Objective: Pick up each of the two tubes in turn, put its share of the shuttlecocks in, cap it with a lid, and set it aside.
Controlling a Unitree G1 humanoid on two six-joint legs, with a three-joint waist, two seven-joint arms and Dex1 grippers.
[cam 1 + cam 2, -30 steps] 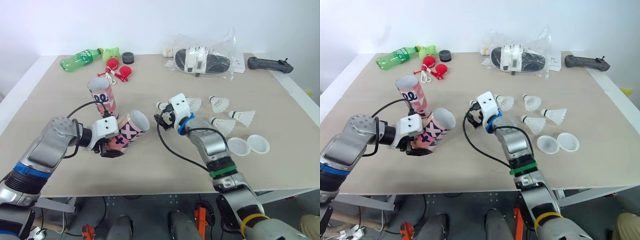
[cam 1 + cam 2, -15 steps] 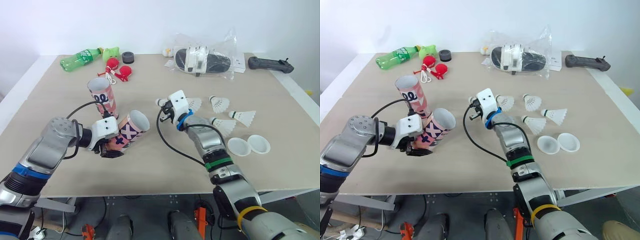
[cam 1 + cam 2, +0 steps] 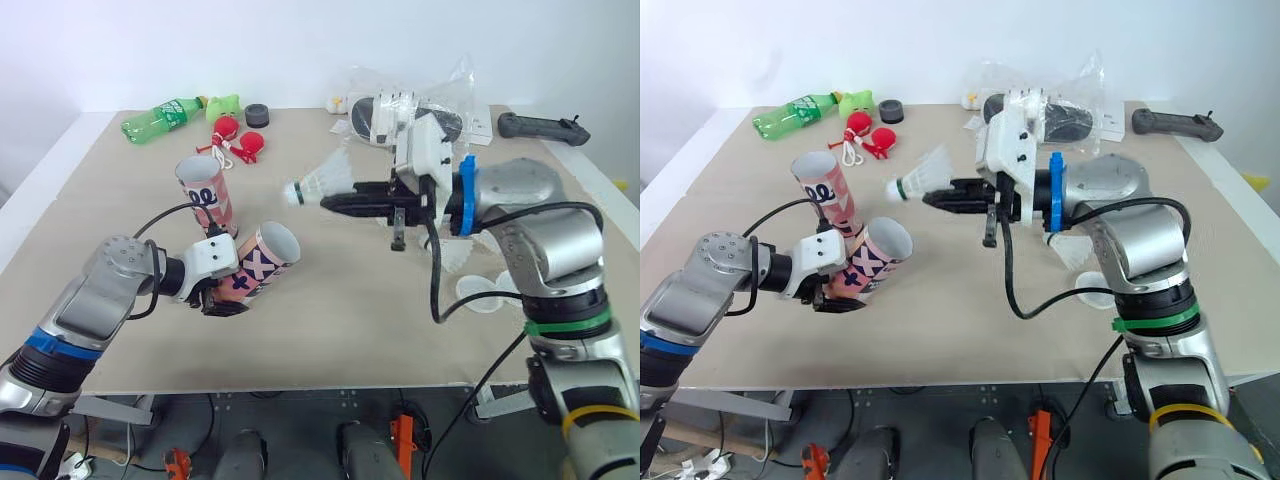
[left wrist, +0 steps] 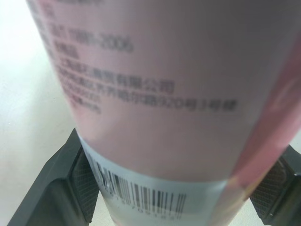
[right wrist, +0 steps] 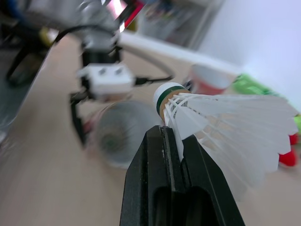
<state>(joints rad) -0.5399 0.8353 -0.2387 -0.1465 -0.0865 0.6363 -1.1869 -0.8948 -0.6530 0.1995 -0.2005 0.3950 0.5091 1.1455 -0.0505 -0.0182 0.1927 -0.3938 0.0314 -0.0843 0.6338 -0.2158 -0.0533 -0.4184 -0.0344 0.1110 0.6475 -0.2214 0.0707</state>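
My left gripper [image 3: 222,297] holds a pink tube [image 3: 256,266] that lies tilted just above the table, its open mouth [image 3: 279,240] facing up and right. In the left wrist view the tube [image 4: 160,94] sits between the two pads [image 4: 84,183]. A second pink tube [image 3: 205,196] stands upright behind it. My right gripper [image 3: 332,204] hovers in the air, shut on a white shuttlecock [image 3: 322,184] by its feathers, cork pointing left. In the right wrist view the shuttlecock [image 5: 221,122] is to the right of the tube mouth [image 5: 117,134].
A shuttlecock [image 3: 1070,248] and a white lid [image 3: 1090,290] lie on the table partly behind my right arm. At the back are a green bottle [image 3: 165,115], red toys [image 3: 240,140], a black roll [image 3: 257,114], a bagged shoe [image 3: 385,112] and a black controller [image 3: 540,127].
My right gripper has shut on a shuttlecock, lifted it off the table and swung up with its fingers pointing left. The left arm and its tube have not moved.
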